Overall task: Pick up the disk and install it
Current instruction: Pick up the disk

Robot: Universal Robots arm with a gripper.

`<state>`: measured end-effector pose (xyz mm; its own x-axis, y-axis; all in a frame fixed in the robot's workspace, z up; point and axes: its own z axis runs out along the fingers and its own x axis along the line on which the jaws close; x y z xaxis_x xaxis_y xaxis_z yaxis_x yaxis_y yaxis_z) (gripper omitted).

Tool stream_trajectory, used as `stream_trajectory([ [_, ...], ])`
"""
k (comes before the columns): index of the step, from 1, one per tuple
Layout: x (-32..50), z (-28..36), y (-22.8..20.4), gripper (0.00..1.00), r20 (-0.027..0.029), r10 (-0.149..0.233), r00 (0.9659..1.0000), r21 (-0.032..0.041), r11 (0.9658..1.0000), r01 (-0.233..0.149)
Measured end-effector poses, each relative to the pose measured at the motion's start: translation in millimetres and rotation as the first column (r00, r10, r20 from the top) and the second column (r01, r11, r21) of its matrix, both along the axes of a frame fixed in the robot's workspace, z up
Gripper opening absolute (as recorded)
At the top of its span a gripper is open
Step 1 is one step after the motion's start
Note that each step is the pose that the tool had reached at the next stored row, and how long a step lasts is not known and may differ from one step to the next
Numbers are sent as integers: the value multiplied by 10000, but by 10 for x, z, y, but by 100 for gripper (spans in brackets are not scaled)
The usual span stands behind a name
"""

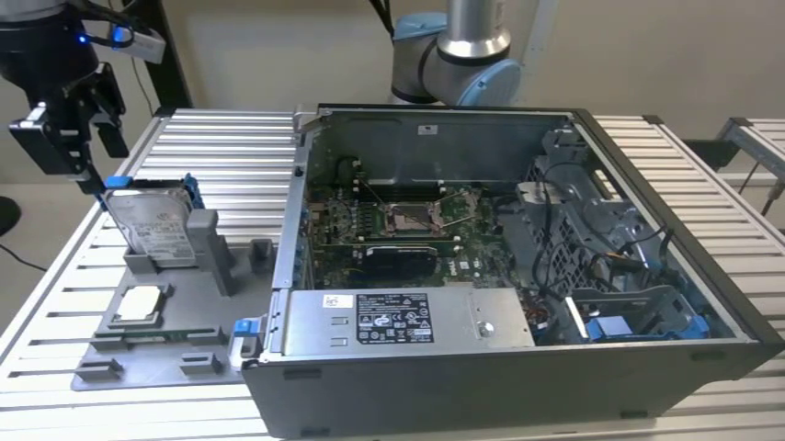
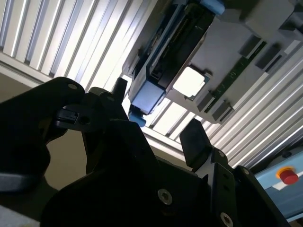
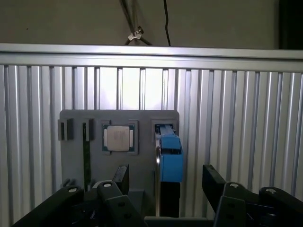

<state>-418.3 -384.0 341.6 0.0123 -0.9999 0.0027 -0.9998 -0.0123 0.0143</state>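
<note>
Claw [image 3: 164, 182] pointing downward, fingers [image 3: 121, 176] spread apart

The disk [image 1: 153, 228], silver-grey with a white label and a blue bracket, is standing upright on its edge just below the claw [image 1: 96, 170], lining up between its parted fingers [image 3: 211, 179].

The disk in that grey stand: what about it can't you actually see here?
- Exterior view: the grey stand hides the lower edge of the disk.
- First wrist view: the disk is edge-on, so its label face is hidden.
- Second wrist view: the black body of the gripper cuts off the end of the disk's blue bracket.
</note>
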Motion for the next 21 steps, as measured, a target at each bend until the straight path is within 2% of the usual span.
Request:
stream_trajectory([
  [21, 0, -84, 0, 100, -14, 1, 10000, 0, 10000, -1],
])
